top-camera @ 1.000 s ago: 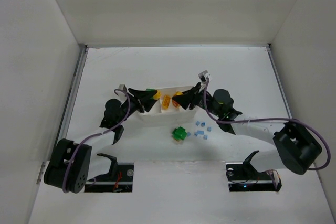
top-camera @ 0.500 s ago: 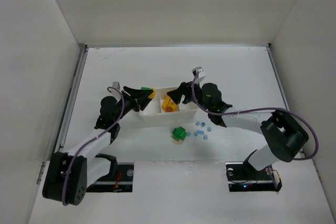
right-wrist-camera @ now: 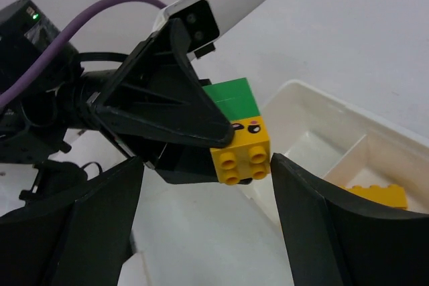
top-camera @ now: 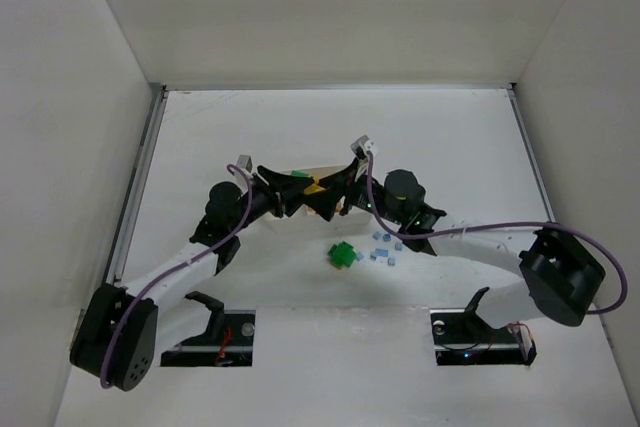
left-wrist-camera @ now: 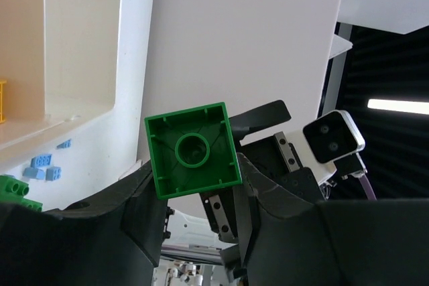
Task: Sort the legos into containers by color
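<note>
Legos point(top-camera: 312, 187) stacked, it seems — green brick point(left-wrist-camera: 193, 159) with a yellow brick point(right-wrist-camera: 242, 149) stuck on, pinched in the left gripper point(left-wrist-camera: 194, 189) above the tray point(right-wrist-camera: 315, 95). The right gripper point(right-wrist-camera: 206, 160) gapes wide, touching nothing — next call: clamp yellow, pull it free.

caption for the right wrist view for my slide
Open right fingers flank a yellow brick stuck to the green brick held in the left fingers, white tray beyond.
</note>
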Robot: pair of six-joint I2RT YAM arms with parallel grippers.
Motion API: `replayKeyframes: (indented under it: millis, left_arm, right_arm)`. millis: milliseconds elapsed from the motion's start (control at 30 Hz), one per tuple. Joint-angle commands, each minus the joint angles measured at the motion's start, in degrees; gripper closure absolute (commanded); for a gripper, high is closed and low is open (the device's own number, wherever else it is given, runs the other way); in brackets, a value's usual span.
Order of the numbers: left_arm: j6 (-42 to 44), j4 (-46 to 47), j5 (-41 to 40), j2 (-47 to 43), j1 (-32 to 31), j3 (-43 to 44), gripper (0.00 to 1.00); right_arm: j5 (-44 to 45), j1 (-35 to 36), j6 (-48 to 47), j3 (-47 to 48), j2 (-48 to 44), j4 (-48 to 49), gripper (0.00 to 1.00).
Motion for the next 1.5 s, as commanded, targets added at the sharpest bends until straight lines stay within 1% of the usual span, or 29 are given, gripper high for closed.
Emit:
replayKeyframes:
  millis: [0, 133, 300, 367, 533, 600, 700, 833, 1000, 1067, 1233, 1467]
  left_arm:
    - [-1.32, 1.64, -1.18, -0.48, -1.12, 2.47, 0.84]
    - [-1.32, 1.64, -1.45, -0.31, -2.00, 2.73, 0.84]
    - [-1.32, 1.64, -1.54, -0.48, -2.35, 2.56, 0.83]
    - [-1.32, 1.64, -1.54, -0.74, -2.61, 2.47, 0.83]
    - [-1.41, 1.64, -1.45, -0.75, -2.61, 2.38, 0.81]
    - [-1.41, 1.64, -1.27, -0.48, -2.70, 2.56, 0.80]
    - [-1.41, 1.64, -1.10, -0.31, -2.79, 2.82, 0.76]
    - [-1.14, 1.64, -0.83, -0.31, -2.27, 2.82, 0.65]
    - [-0.62, 0.85, -0.74, -0.31, -1.03, 2.73, 0.51]
    - [-0.18, 0.59, -0.74, -0.31, -0.77, 2.73, 0.48]
    - [-0.09, 0.41, -0.74, -0.39, -0.51, 2.73, 0.46]
    - [0.18, 0.32, -0.39, -0.92, -0.42, 2.82, 0.52]
  right_arm:
    - [-2.48, 1.27, -1.74, 0.43, 0.28, 1.76, 0.20]
    - [-1.69, 1.36, -2.00, 0.16, -0.07, 1.76, 0.33]
    - [-0.72, 1.36, -1.74, 0.07, 0.37, 1.76, 0.43]
    - [-0.72, 1.36, -1.57, 0.16, 0.63, 1.76, 0.49]
    - [-0.45, 1.36, -1.22, 0.60, 1.07, 1.76, 0.60]
    - [-0.45, 1.36, -1.04, 0.60, 1.16, 1.85, 0.61]
    - [-0.37, 1.36, -0.86, 0.69, 1.16, 1.85, 0.67]
    - [-0.45, 0.84, -0.34, -0.28, 0.28, 2.29, 0.70]
    - [-0.89, -0.13, -0.25, -1.33, -1.04, 1.85, 0.69]
    - [-1.16, -0.31, -0.25, -1.68, -1.48, 1.76, 0.69]
    - [-1.07, -0.92, -0.34, -2.82, -2.09, 1.85, 0.69]
    - [-0.98, -2.77, -0.69, -4.49, -3.50, 1.76, 0.69]
